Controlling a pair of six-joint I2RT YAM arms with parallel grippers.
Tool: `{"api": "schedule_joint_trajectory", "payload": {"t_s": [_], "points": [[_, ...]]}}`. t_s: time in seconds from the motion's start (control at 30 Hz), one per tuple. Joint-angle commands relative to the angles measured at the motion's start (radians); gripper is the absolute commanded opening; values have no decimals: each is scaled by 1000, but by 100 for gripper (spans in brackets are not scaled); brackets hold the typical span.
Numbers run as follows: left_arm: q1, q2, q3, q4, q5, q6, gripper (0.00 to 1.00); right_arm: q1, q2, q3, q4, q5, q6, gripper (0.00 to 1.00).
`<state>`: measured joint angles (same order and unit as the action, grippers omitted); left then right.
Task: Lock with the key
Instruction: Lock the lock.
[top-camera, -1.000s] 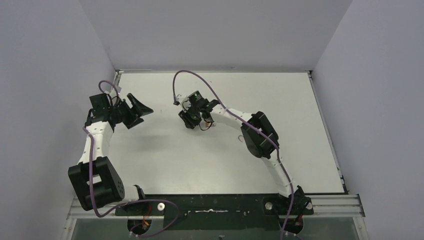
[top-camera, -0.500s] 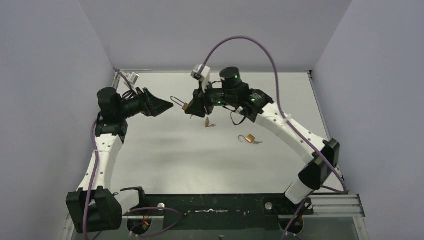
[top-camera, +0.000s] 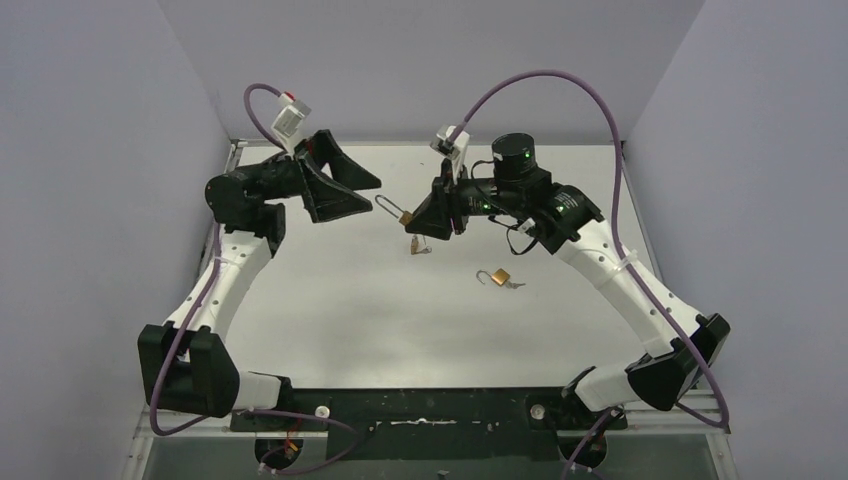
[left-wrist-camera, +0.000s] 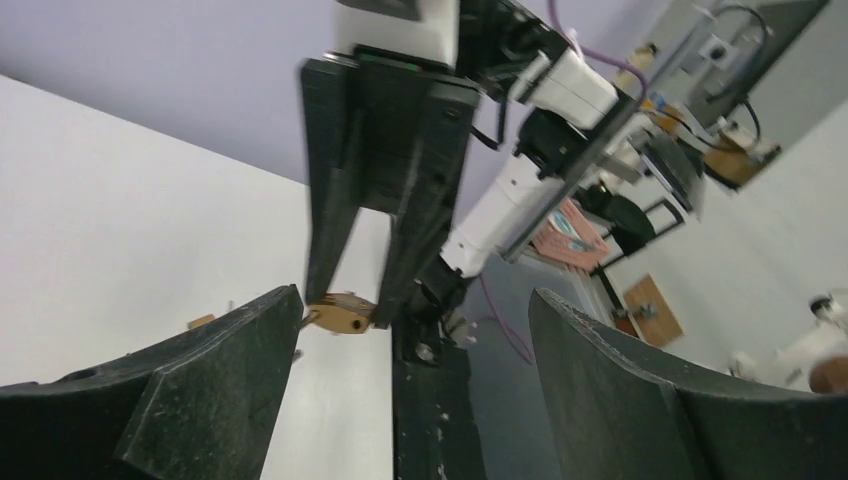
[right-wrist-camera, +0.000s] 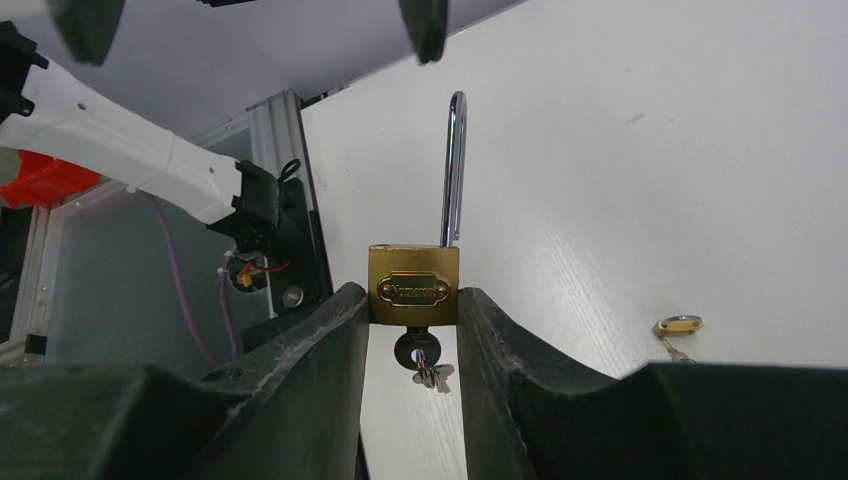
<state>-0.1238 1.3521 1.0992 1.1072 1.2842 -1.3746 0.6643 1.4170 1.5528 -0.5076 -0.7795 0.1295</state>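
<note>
The brass padlock (right-wrist-camera: 413, 285), its silver shackle open, is held above the white desk (top-camera: 340, 310) between both arms. Left of it, the left pincer (top-camera: 372, 197) gapes wide, its tips near the shackle. The right pincer (top-camera: 420, 222) clamps the padlock's body, with a small key (right-wrist-camera: 416, 351) in the underside. Right of that pincer and lower, a second small brass padlock (top-camera: 500, 277) lies on the desk.

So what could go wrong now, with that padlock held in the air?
The right gripper pinches the padlock only by its sides, so a push from the open left gripper on the shackle might twist or drop it. The left gripper could also miss the thin shackle. A slip might shake the key out.
</note>
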Motion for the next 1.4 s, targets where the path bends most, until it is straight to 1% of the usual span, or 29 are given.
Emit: {"api": "schedule_joint_trajectory", "payload": {"t_s": [0.0, 0.17, 0.37, 0.63, 0.93, 1.13, 1.27, 1.37], "points": [[-77, -9, 81, 147, 110, -104, 81, -33, -71, 15, 57, -82, 55, 24], [-79, -26, 80, 54, 122, -28, 78, -65, -82, 28, 81, -128, 87, 24], [-44, -35, 75, -35, 83, 63, 79, -72, -80, 49, 82, -176, 101, 24], [-36, -1, 98, -69, 34, 113, 80, -72, -75, 66, 99, -208, 128, 24], [-49, 7, 107, -106, 33, 140, 80, -72, -53, 60, 160, -240, 171, 25], [-61, 15, 119, -102, 49, 132, 67, -72, -45, 56, 180, -246, 185, 25], [-70, 30, 125, -48, 55, 85, 61, -72, -38, 59, 183, -248, 186, 25], [-80, 42, 134, -28, 62, 66, 52, -72, -33, 62, 184, -247, 186, 25]]}}
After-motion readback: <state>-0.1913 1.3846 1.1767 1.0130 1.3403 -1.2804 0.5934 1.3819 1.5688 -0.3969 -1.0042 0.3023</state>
